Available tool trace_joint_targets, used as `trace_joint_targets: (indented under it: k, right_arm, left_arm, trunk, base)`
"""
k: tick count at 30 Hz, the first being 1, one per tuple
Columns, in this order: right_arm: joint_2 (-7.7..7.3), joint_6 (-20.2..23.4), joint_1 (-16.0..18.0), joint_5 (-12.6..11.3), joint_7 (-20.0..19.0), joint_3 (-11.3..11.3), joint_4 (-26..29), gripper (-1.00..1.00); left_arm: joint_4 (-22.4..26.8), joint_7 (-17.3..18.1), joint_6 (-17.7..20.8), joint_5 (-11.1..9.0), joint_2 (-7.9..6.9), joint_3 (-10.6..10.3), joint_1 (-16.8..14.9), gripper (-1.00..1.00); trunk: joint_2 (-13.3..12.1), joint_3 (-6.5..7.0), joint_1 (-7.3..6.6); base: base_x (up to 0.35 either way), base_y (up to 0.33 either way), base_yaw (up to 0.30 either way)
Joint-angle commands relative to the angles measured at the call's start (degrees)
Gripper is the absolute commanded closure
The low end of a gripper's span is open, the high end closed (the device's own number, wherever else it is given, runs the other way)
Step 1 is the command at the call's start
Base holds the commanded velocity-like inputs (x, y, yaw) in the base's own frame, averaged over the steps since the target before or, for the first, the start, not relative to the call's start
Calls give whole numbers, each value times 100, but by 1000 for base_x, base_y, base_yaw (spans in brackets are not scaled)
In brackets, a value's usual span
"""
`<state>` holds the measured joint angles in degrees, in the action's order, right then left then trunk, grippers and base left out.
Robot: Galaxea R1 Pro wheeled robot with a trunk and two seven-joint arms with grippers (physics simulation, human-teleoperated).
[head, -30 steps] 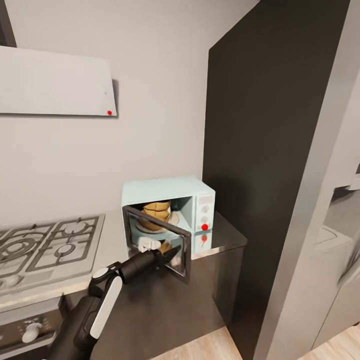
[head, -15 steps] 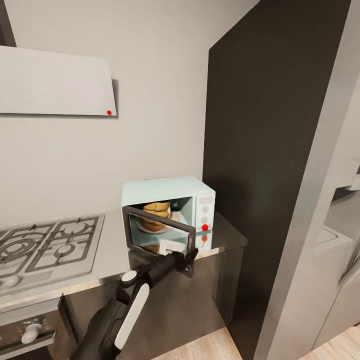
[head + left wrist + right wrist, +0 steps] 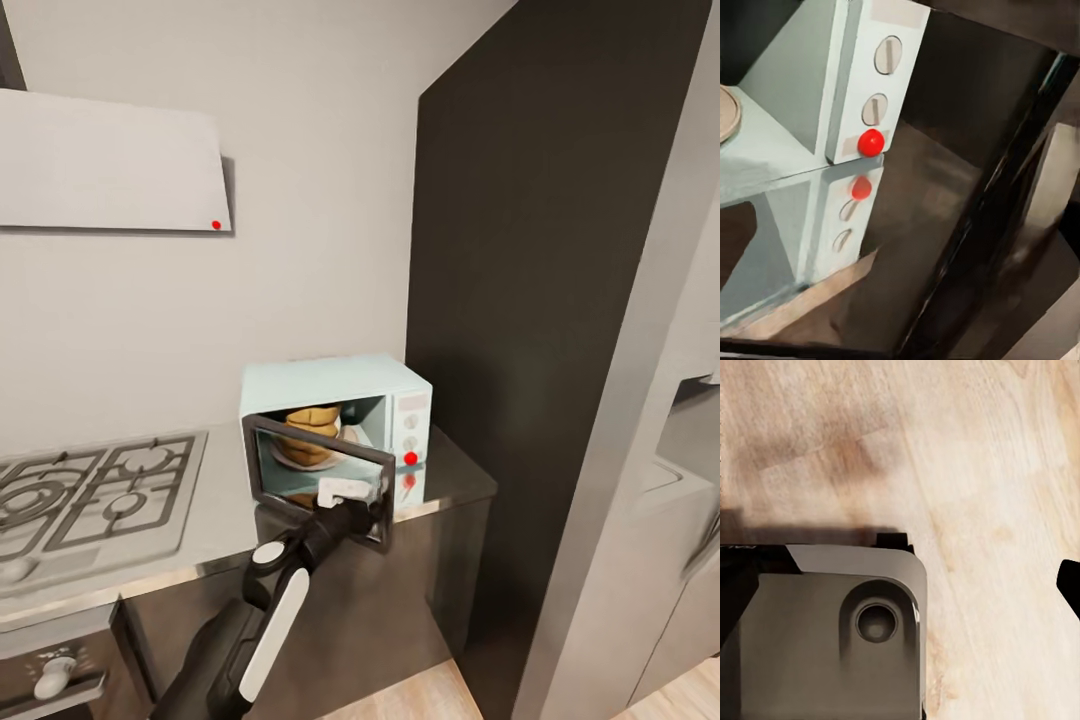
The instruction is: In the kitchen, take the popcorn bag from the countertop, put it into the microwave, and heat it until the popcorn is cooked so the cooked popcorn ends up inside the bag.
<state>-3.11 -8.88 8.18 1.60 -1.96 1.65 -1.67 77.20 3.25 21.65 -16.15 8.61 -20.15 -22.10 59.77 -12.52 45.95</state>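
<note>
The mint-blue microwave stands on the grey countertop beside a tall dark cabinet. Its dark glass door stands ajar, swung partway across the opening. Inside, the tan popcorn bag sits upright on the round plate. My left gripper is pressed against the door's outer face near its free edge; its fingers are hidden behind the wrist. The left wrist view looks past the door's dark edge at the control panel with white knobs and the red light.
A steel gas hob lies left of the microwave, with an oven front below it and a white hood above. The dark cabinet walls off the right. The right wrist view shows wooden floor and the robot's base.
My left arm has swung right, from in front of the microwave's opening to the door's outer face. The door has turned a little toward shut. The view has shifted slightly.
</note>
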Motion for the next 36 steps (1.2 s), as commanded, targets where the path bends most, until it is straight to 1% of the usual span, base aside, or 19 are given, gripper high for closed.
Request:
trace_joint_targets:
  k: [1, 13, 26, 36]
  right_arm:
    - [1, -35, 8, 16, -21, 19, -18, -100]
    - [-2, -35, 9, 16, -32, 19, -18, -100]
    - [-5, -35, 8, 16, -41, 19, -18, -100]
    - [-5, -35, 8, 16, -41, 19, -18, -100]
  left_arm:
    - [5, -8, 32, 6, 0, 11, -5, -100]
    - [-4, -8, 32, 6, 9, 11, -5, -100]
    - [-4, -8, 32, 15, 9, 11, -5, -100]
    - [-4, -8, 29, 15, 9, 11, -5, -100]
  trunk:
    - [4, -8, 4]
    - [4, -8, 4]
    - [4, -8, 4]
    - [4, -8, 4]
  base:
    - [304, 0, 0]
    - [312, 0, 0]
    - [239, 0, 0]
    - [37, 0, 0]
